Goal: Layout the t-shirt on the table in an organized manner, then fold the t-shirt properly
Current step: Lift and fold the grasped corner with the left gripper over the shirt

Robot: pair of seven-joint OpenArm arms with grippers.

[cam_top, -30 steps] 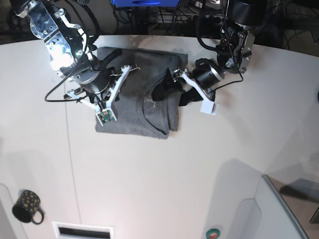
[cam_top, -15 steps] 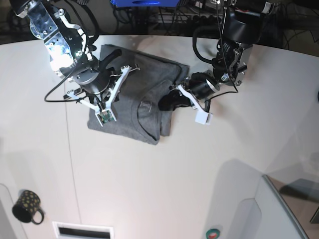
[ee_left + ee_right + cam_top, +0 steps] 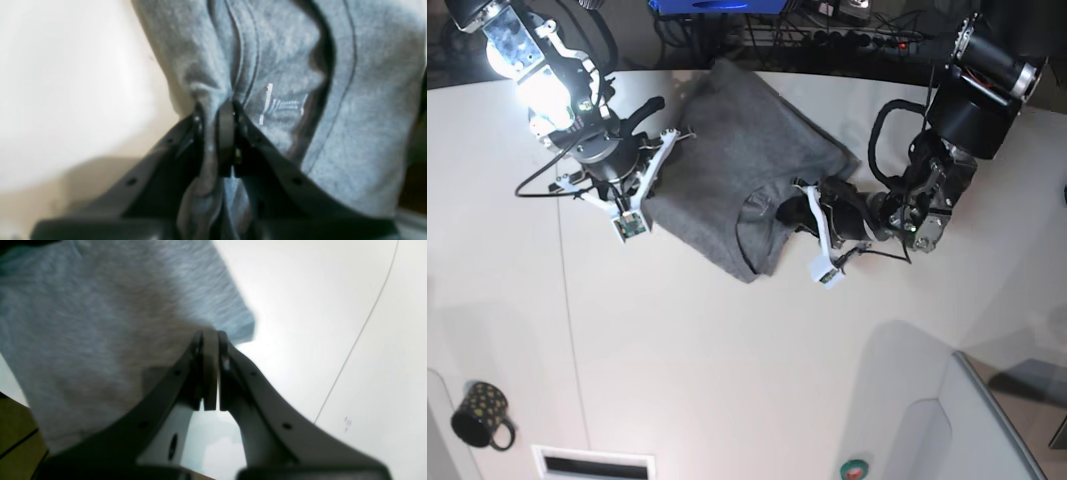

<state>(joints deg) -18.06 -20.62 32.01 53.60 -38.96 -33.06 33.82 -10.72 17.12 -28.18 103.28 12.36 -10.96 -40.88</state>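
Since the shirt [image 3: 747, 165] is soft, limp and bunches, we grip hems — left hand [image 3: 215, 115] clamped on a fold, right hand [image 3: 209, 336] empty beside an edge.

The grey t-shirt [image 3: 747, 170] is bunched up and skewed on the white table [image 3: 727, 350], near the far edge. It's folded over on itself, neckline showing, with a small light label [image 3: 283, 108] inside. One edge is pinched up off the table.
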